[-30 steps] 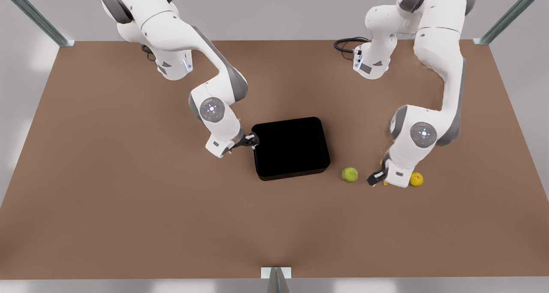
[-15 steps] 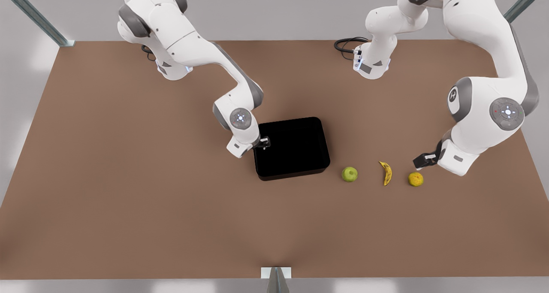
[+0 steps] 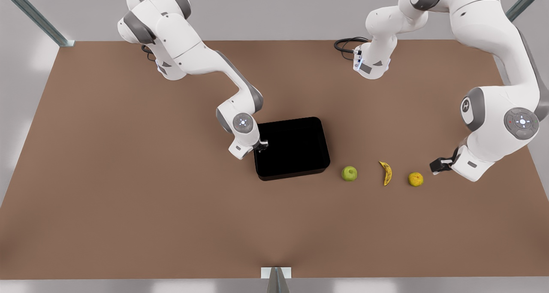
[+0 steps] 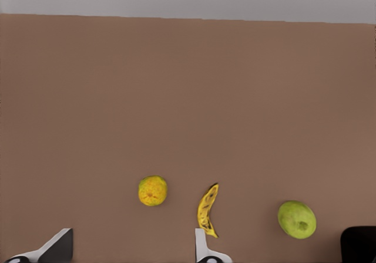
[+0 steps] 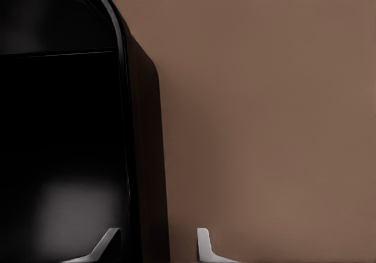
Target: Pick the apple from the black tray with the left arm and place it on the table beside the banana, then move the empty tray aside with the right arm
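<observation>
The black tray point(image 3: 291, 147) sits empty at the table's point(image 3: 128, 207) middle. The apple point(image 3: 349, 173) rests on the table to the front view's right of the tray, with the banana point(image 3: 387, 173) just beyond it. My left gripper point(image 3: 437, 166) hovers open past the round fruit, at the front view's right; its wrist view looks over the apple point(image 4: 296, 219) and the banana point(image 4: 207, 210). My right gripper point(image 3: 261, 146) is at the tray's edge on the front view's left, open, its fingers point(image 5: 202, 242) straddling the tray's wall point(image 5: 147, 157).
A yellow-orange round fruit point(image 3: 415, 179) lies to the front view's right of the banana, close to my left gripper. Both arm bases and a black cable point(image 3: 345, 44) stand along the far edge. Wide bare tabletop spreads to the front view's left and front.
My left arm has pulled back toward the front view's right, away from the apple, uncovering the banana. My right gripper has shifted onto the tray's edge.
</observation>
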Controlling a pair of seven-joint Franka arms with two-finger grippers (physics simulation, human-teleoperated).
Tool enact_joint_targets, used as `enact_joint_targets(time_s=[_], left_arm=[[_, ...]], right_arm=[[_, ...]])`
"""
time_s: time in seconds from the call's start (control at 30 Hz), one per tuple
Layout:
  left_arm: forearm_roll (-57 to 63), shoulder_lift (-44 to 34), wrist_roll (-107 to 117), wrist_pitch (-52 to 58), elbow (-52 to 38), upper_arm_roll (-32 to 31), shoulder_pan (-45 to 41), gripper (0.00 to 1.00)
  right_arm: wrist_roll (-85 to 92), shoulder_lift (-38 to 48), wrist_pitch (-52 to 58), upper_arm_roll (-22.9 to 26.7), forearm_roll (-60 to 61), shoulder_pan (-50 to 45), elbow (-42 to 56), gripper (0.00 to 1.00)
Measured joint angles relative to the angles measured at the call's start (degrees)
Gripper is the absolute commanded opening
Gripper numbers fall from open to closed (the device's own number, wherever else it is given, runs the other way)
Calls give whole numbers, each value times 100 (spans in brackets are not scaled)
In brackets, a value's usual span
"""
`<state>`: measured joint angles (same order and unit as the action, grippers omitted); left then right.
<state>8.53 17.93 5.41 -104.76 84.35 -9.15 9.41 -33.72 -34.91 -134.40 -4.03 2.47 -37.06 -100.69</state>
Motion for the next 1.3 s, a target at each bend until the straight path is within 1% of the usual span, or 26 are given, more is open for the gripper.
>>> enact_joint_targets(time_s=[0.03, 0.1, 0.2, 0.3, 0.37, 0.4, 0.63, 0.87, 1.07, 1.13, 1.17, 1.3], left_arm=[[-110, -23, -41, 16, -11, 12, 86, 100], [-327, -121, -114, 77, -59, 2, 255, 100], [-455, -90, -156, 28, -125, -59, 150, 100], [-467, -302, -156, 7, -143, -228, 25, 100], [-435, -313, -156, 24, -143, -235, 25, 100], [-424, -317, -156, 31, -143, -228, 41, 100], [-399, -342, -155, 59, -143, -225, 60, 100], [-425, -350, -159, 70, -151, -213, 61, 100], [-475, -337, -160, 75, -145, -178, 94, 100], [-525, -319, -161, 75, -138, -178, 151, 100], [-550, -314, -162, 76, -136, -179, 177, 100], [-600, -299, -165, 76, -135, -187, 193, 100]], right_arm=[[-6, 2, -16, 0, 1, -1, 3, 49], [-17, 4, -41, -1, -1, 0, 10, 40], [-22, 5, -67, -1, 0, 2, 15, 28], [-12, 5, -82, -1, 2, -2, 13, 23], [-1, 12, -89, -1, 10, -3, 13, 22], [5, 26, -90, -1, 13, -3, 12, 19], [73, 213, -18, -1, 38, 4, -11, 18], [283, 1087, 751, 0, 56, 333, -109, 17], [812, 2063, 1440, 8, 62, 1279, -730, 17], [1086, 2286, 1653, 13, 109, 1686, -811, 17], [1243, 2385, 1763, 15, 150, 1907, -825, 15], [1965, 2647, 2204, 36, 237, 2824, -821, 15]])
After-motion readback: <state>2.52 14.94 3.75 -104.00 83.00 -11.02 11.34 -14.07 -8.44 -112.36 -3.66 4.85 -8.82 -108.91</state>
